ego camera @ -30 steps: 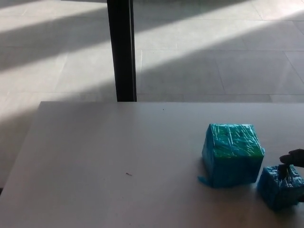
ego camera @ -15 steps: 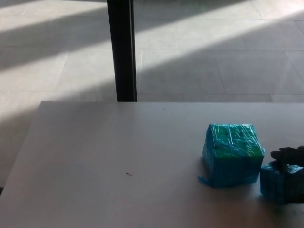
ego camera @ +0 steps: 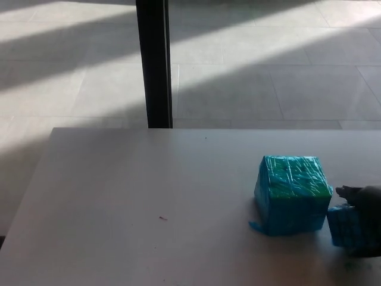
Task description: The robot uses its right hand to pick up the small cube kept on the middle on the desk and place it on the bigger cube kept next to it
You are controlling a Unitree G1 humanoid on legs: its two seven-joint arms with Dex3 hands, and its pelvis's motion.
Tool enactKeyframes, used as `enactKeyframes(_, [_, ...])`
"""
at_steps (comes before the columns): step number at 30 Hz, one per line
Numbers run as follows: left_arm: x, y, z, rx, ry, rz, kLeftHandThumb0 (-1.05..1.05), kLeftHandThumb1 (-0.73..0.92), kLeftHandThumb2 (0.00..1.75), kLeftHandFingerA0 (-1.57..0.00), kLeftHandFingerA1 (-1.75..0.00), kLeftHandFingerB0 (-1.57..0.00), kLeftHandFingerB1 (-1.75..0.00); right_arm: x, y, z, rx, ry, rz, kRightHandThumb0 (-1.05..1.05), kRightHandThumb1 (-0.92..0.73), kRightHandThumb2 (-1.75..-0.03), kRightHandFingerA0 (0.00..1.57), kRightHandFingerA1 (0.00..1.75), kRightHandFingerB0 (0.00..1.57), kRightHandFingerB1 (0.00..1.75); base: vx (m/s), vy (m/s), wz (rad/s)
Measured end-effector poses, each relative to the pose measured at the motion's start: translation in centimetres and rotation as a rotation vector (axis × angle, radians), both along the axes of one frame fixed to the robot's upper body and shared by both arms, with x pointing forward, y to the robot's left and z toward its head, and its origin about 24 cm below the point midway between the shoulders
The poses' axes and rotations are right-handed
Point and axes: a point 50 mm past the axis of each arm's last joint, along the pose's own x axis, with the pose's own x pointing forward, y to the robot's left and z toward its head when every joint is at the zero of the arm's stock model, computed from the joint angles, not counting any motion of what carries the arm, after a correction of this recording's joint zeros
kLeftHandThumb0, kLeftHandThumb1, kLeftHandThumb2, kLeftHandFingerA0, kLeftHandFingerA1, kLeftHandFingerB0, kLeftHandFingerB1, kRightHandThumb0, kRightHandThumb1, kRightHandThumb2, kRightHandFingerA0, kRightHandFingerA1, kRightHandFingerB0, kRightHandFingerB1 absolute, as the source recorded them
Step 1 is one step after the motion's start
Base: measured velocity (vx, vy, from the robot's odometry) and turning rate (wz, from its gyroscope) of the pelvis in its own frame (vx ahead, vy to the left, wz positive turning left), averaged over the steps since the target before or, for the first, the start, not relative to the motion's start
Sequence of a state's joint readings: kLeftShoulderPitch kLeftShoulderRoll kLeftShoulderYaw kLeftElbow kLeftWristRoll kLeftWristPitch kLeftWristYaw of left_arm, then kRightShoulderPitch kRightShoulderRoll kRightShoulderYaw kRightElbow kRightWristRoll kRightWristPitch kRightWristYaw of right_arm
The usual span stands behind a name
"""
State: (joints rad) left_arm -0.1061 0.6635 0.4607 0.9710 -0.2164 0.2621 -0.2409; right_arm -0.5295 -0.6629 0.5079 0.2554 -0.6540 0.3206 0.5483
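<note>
A pale surface [ego camera: 149, 202] fills the lower half of the frame, with a sunlit tiled floor [ego camera: 268, 71] beyond it and a dark post [ego camera: 153, 62] standing upper left of centre. The big cube [ego camera: 292, 193], wrapped in blue and green film, sits at lower right, in the same spot as a second ago.

Just beside it, at the right edge of the frame, the small cube [ego camera: 344, 225] is now half covered by the right hand [ego camera: 364, 217]. A second ago only a fingertip rested on top of it and most of its blue faces showed; half a second ago the hand had spread across its top; now the dark fingers wrap over its top and right side, leaving only the left face in view. The hand looks clenched on the small cube, though the frame edge cuts off much of the grip. The cube sits in about the same place in the frame as before, though it is too dark beneath it to tell whether it has left the surface.

The grasp appears to be made or nearly so, with the lift onto the big cube's top yet to come. The left hand is out of the frame.
</note>
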Motion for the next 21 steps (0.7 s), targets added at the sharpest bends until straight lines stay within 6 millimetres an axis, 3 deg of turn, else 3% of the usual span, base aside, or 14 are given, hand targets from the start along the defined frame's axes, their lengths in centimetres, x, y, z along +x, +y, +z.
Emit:
enactKeyframes(1, [0.0,0.0,0.0,-0.001,0.001,0.0,-1.0,0.92,0.73,-0.43,-0.6,-0.4,-0.42,0.0,0.0,-0.1,-0.021,-0.013,0.004,-0.28,-0.68,-0.65,0.69,1.48,0.37,0.34,0.0,0.0,0.0])
enactKeyframes(2, [0.0,0.0,-0.1,-0.002,0.002,0.001,-0.95,0.72,1.15,-0.43,-0.66,-0.35,-0.51,0.1,-0.1,-0.3,-0.041,-0.022,0.007,-0.29,-0.7,-0.65,0.72,1.52,0.6,0.43,0.0,0.0,0.0])
enactKeyframes(3, [0.0,0.0,-0.1,-0.003,0.004,0.001,-1.01,0.92,0.75,-0.48,-0.67,-0.4,-0.42,0.1,-0.1,-0.4,-0.053,-0.033,0.011,-0.35,-0.73,-0.65,0.73,1.61,0.78,0.63,0.0,0.0,0.0])
enactKeyframes(4, [-0.1,0.0,-0.1,-0.004,0.004,0.001,-0.99,0.74,1.18,-0.44,-0.67,-0.38,-0.52,0.1,-0.1,-0.5,-0.064,-0.05,0.015,-0.34,-0.73,-0.62,0.72,1.68,0.81,0.62,0.0,0.0,0.0])
enactKeyframes(5, [-0.1,0.0,-0.1,-0.004,0.005,0.001,-0.98,0.74,1.17,-0.44,-0.67,-0.38,-0.53,0.2,-0.2,-0.5,-0.071,-0.063,0.017,-0.34,-0.81,-0.64,0.74,1.72,0.8,0.8,0.0,0.0,0.0])
enactKeyframes(7, [-0.1,0.0,-0.2,-0.006,0.007,0.001,-0.98,0.74,1.17,-0.44,-0.67,-0.38,-0.53,0.2,-0.5,-0.6,-0.084,-0.091,0.015,-0.34,-0.81,-0.64,0.74,1.72,0.8,0.8,0.0,0.0,0.0])
enactKeyframes(8, [-0.1,0.0,-0.2,-0.006,0.007,0.001,-1.01,0.92,0.73,-0.43,-0.6,-0.42,-0.42,0.3,-0.5,-0.6,-0.088,-0.1,0.015,-0.32,-0.81,-0.68,0.8,1.68,0.8,0.8,0.0,0.0,0.0])
enactKeyframes(12, [-0.1,-0.1,-0.2,-0.008,0.01,0.001,-1.03,0.92,0.75,-0.44,-0.59,-0.43,-0.44,0.4,-1.0,-0.8,-0.102,-0.149,0.012,-0.3,-0.77,-0.71,0.76,1.63,0.77,0.92,0.0,0.0,0.0])
enactKeyframes(13, [-0.1,-0.1,-0.3,-0.008,0.012,0.001,-0.95,0.74,1.18,-0.43,-0.64,-0.36,-0.52,0.4,-1.1,-0.8,-0.104,-0.161,0.013,-0.29,-0.73,-0.71,0.79,1.62,0.8,0.79,0.0,0.0,0.0])
enactKeyframes(14, [-0.1,-0.1,-0.3,-0.009,0.013,0.0,-1.03,0.92,0.79,-0.45,-0.61,-0.38,-0.41,0.4,-1.2,-0.9,-0.105,-0.169,0.013,-0.31,-0.72,-0.67,0.82,1.64,0.8,0.78,0.0,0.0,0.0])
enactKeyframes(15, [-0.1,-0.1,-0.3,-0.009,0.014,-0.001,-1.03,0.92,0.79,-0.45,-0.61,-0.38,-0.41,0.4,-1.3,-0.9,-0.105,-0.179,0.012,-0.31,-0.72,-0.67,0.82,1.64,0.8,0.78,0.0,0.0,0.0])
enactKeyframes(16, [-0.1,-0.1,-0.3,-0.009,0.015,-0.002,-0.96,0.74,1.17,-0.42,-0.64,-0.37,-0.52,0.4,-1.5,-1.0,-0.107,-0.191,0.012,-0.33,-0.74,-0.63,0.78,1.68,0.79,0.84,0.0,0.0,0.0])
enactKeyframes(19, [-0.1,-0.1,-0.3,-0.008,0.018,-0.005,-0.99,0.74,1.17,-0.42,-0.64,-0.37,-0.51,0.3,-1.9,-1.2,-0.111,-0.227,0.009,-0.31,-0.75,-0.64,0.81,1.69,0.82,0.83,0.0,0.0,0.0])
enactKeyframes(21, [-0.1,-0.1,-0.3,-0.009,0.018,-0.005,-0.98,0.75,1.18,-0.44,-0.66,-0.38,-0.52,0.3,-2.2,-1.2,-0.112,-0.248,0.005,-0.3,-0.72,-0.71,0.86,1.61,0.83,0.64,0.0,0.0,0.0])
